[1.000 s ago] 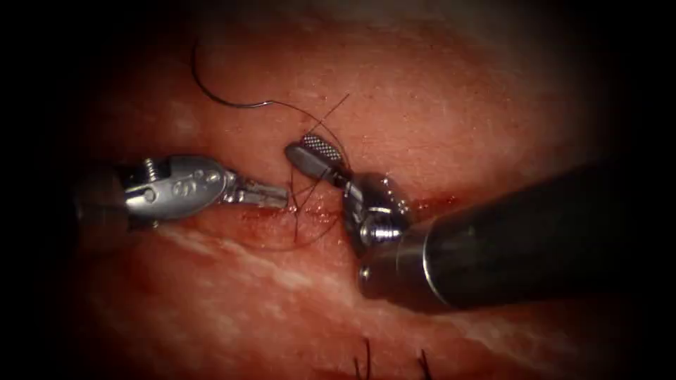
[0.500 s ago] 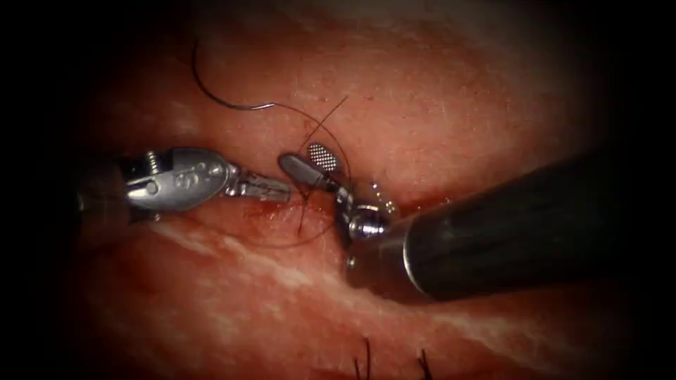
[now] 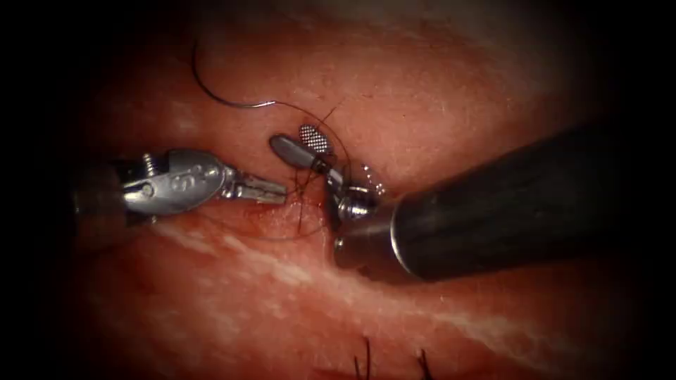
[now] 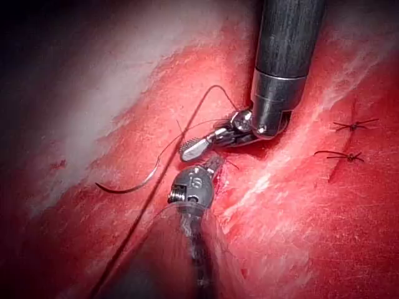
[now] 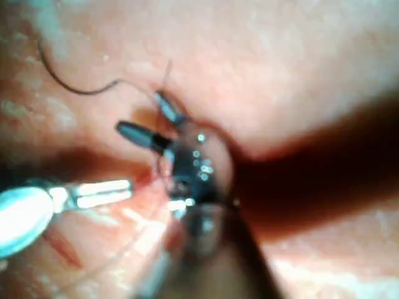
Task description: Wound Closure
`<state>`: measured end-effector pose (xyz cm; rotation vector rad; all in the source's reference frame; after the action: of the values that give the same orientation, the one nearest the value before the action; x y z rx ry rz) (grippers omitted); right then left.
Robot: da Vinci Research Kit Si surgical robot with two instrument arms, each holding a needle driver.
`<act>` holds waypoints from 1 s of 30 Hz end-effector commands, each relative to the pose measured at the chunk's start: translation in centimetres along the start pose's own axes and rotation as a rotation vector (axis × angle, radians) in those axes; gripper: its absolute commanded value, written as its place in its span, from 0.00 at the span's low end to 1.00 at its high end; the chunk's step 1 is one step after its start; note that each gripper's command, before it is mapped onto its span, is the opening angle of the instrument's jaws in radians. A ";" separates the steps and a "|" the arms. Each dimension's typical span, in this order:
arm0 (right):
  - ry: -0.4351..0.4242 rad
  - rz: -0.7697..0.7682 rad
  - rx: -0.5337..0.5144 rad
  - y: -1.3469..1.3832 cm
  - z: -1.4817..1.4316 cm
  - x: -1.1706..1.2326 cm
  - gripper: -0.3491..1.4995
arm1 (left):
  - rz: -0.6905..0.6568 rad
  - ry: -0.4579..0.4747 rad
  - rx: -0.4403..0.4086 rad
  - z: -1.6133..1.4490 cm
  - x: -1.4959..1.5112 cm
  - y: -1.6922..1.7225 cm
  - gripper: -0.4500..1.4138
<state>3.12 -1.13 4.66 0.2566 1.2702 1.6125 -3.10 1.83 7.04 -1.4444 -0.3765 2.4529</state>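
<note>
The right tool (image 3: pixel 304 146) had its jaws spread apart, holding nothing, with loops of thread (image 3: pixel 318 123) draped around them just above the cut (image 3: pixel 282 211). The left tool (image 3: pixel 271 190) had its jaws closed, and they seemed to pinch the thread at the cut's edge, though the grip itself was too small to be sure of. The left shaft came in level from the left; the right shaft slanted in from the right, its wrist bent toward the left tool. The needle (image 3: pixel 211 88) lay free on the tissue (image 3: pixel 436 105), up and left of both tools, out of the tissue. Finished stitches (image 4: pixel 349 140) sat on a separate line below the cut. Red fluid (image 3: pixel 278 218) wetted the cut near the jaws.
</note>
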 end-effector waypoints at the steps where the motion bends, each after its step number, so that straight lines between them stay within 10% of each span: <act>1: -0.006 -0.002 0.002 0.00 -0.01 -0.11 0.52 | -0.001 0.001 -0.003 0.09 -0.05 0.01 0.00; 6: -0.004 -0.019 -0.002 -0.02 0.00 -0.10 0.42 | 0.000 0.001 -0.003 0.09 -0.05 0.02 0.00; 10: -0.006 -0.019 0.000 -0.02 -0.05 -0.10 0.00 | 0.001 0.001 -0.004 0.08 -0.06 0.02 0.00; 30: -0.036 -0.109 0.049 -0.54 -0.65 -0.33 0.00 | -0.038 -0.031 0.027 -0.06 -0.50 -0.50 0.00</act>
<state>3.12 -1.70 4.03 0.2370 1.2800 1.4781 -2.68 2.17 7.55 -1.3742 -0.3697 2.4466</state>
